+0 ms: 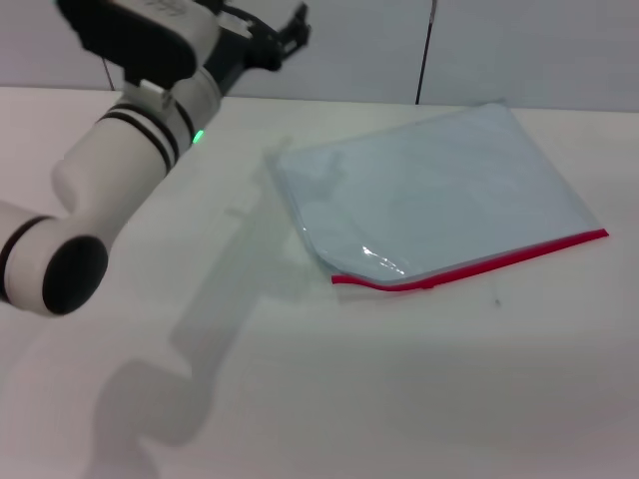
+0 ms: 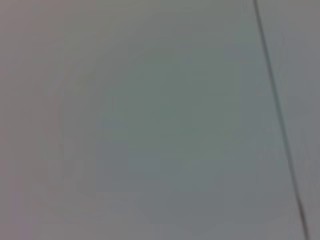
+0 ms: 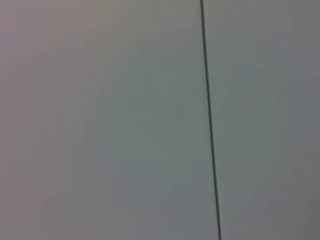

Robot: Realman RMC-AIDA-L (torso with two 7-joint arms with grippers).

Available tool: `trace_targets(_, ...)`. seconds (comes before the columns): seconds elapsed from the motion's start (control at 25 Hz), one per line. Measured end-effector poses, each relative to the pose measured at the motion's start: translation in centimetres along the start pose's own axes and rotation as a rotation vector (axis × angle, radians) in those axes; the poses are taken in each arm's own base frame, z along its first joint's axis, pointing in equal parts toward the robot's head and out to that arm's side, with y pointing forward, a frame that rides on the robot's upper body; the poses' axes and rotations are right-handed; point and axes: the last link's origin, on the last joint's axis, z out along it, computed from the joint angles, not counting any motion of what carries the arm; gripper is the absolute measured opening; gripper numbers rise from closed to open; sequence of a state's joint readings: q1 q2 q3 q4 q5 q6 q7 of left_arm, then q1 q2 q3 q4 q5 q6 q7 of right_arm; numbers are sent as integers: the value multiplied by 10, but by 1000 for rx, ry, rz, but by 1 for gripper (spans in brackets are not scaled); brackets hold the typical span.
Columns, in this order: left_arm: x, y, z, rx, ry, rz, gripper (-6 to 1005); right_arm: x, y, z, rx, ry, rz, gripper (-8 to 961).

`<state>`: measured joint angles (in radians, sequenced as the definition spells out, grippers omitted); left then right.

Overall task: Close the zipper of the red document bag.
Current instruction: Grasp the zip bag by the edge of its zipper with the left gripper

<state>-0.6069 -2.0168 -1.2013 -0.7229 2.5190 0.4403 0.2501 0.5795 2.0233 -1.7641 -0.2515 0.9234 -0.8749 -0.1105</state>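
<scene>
The red document bag (image 1: 439,190) lies flat on the white table, right of centre in the head view; it is a translucent pale blue-grey pouch. Its zipper (image 1: 479,264), a thin red strip, runs along the near edge, with a small slider (image 1: 427,284) toward the left end. The left end of the strip curls up slightly. My left gripper (image 1: 290,30) is raised high at the back left, well away from the bag. My right arm does not show in the head view. Both wrist views show only a plain grey wall with a dark seam.
The white table (image 1: 319,399) spreads wide in front of the bag. The left arm casts a shadow on the table to the left of the bag. A grey wall with a dark vertical seam (image 1: 427,50) stands behind the table.
</scene>
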Motion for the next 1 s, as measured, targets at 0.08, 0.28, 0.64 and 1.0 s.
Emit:
trace_targets(0.08,3,7,0,-44,-57,34,893,2,2,1,-6,17,0,861)
trace_targets(0.28,8,25,-2,-127,-133,119,893,4,4,1,-16,32,-4,861)
trace_targets(0.64,18,34,-2,-236,-286,177,892,9,17,0,-64,68,-7,860)
trace_targets(1.0,34,45,-9,-358,-371,288,892,11,21,1,-81,89,-13,860)
